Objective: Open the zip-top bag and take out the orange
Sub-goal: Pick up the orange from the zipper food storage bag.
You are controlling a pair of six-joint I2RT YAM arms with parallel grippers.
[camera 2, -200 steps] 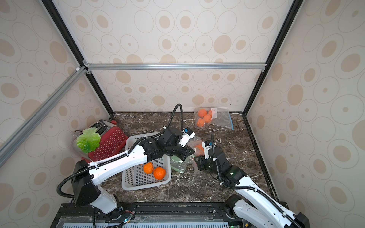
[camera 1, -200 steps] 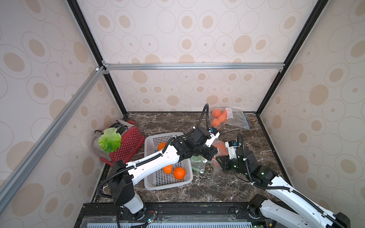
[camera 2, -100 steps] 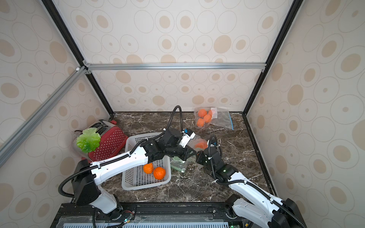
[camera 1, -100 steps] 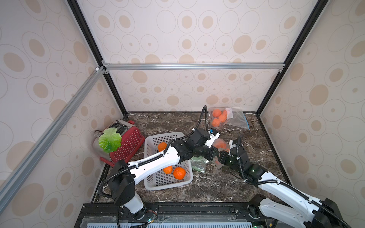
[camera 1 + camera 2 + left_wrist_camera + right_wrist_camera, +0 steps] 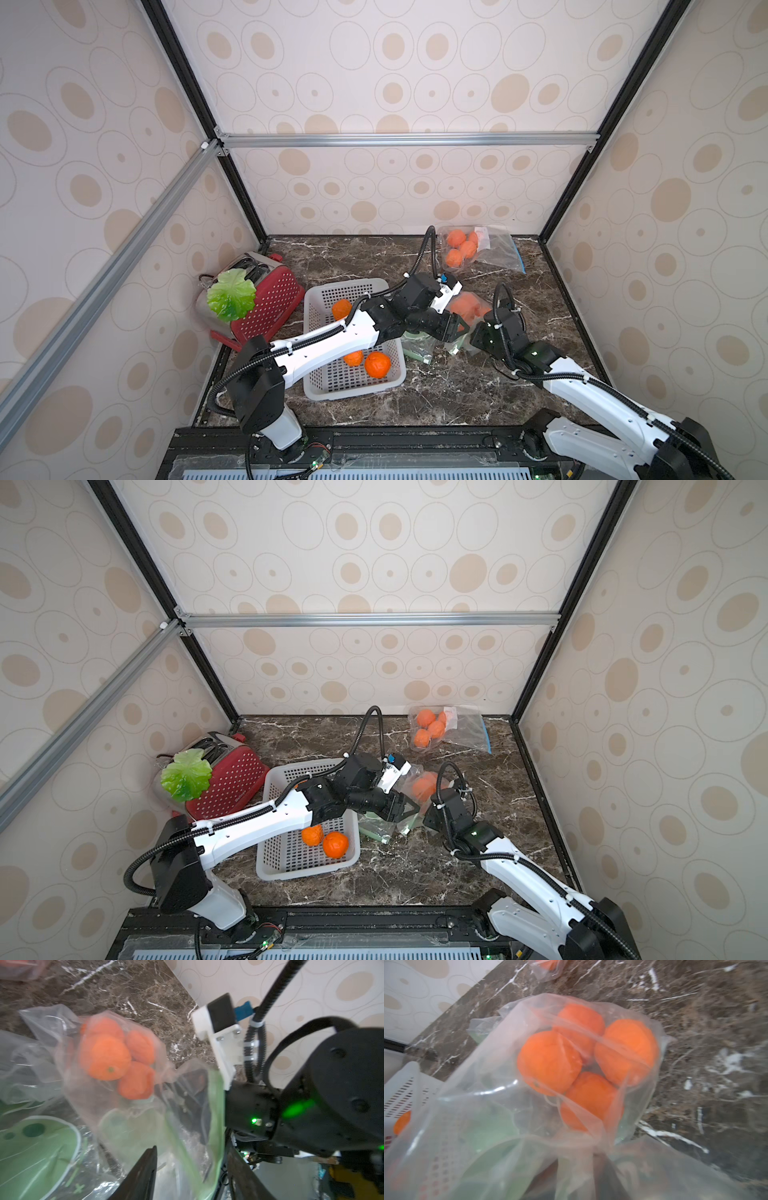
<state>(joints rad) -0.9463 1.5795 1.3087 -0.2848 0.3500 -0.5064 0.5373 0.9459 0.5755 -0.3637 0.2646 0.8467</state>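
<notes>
Mid-frame, a crinkly clear zip-top bag bulges with round, dimpled oranges — left pincer prongs apart astride its film; right pincer, veiled in plastic — can't tell.

The left arm and right arm have white shells, black joints, ribbed black cables, white zip ties.

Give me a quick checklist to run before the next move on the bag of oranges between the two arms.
1. bag mouth open: cannot tell, it is crumpled.
2. oranges inside the bag: ok, four show.
3. left pincer open: ok, jaws apart with the bag between them.
4. right pincer gripping the bag: cannot tell, the bag covers it.
5. basket has room: ok, bare floor shows.
</notes>
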